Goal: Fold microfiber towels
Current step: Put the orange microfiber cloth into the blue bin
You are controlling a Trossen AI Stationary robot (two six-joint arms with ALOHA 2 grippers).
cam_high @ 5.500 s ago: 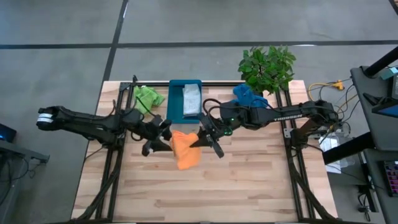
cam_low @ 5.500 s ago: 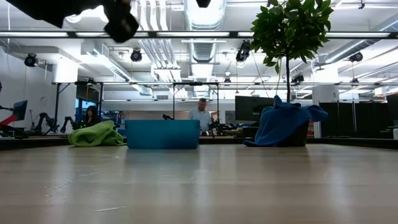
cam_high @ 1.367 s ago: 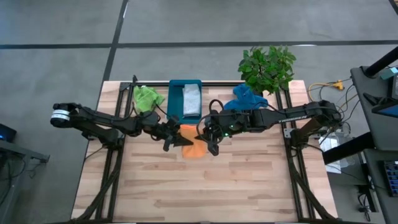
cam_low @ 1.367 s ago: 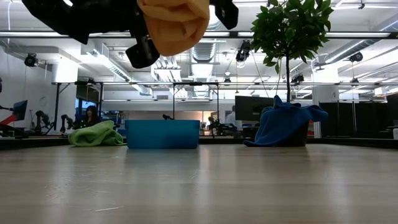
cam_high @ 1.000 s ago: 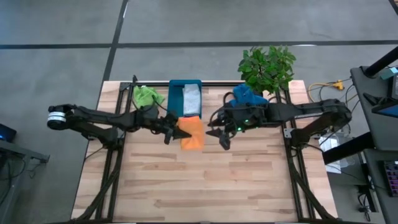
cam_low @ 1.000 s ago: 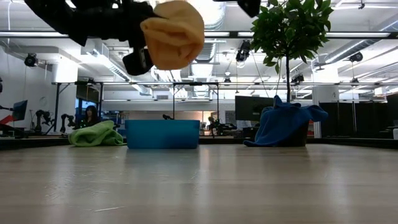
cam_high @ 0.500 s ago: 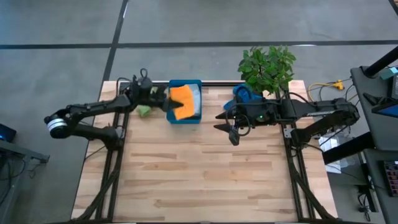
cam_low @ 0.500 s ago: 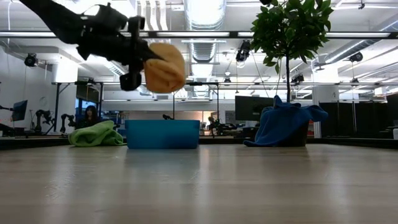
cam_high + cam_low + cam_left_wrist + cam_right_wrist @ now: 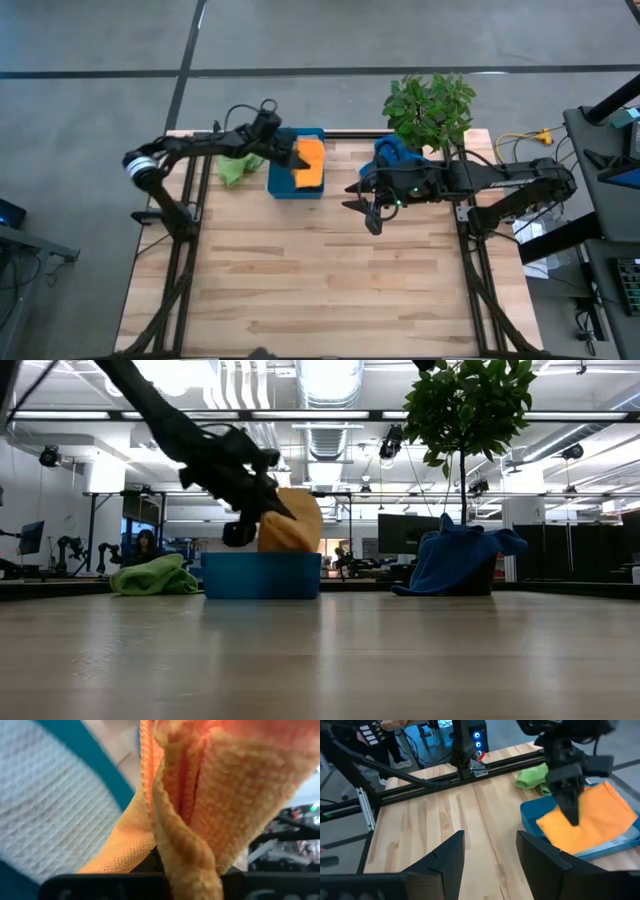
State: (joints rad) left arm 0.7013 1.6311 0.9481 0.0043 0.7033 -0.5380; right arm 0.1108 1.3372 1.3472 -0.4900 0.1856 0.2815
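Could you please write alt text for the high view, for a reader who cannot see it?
Seen from above, the left claw holds a folded orange towel over a teal tray at the wooden table's far edge. A lime green towel lies left of the tray, a blue towel lies by a potted plant, and the right claw hovers open, empty.

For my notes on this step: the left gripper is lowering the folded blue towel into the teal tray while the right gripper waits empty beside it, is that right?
Only the colour is wrong: the towel in the left gripper is the orange towel, as the high view shows. The blue towel lies by the plant. It is indeed going into the teal tray, and the right gripper waits empty.
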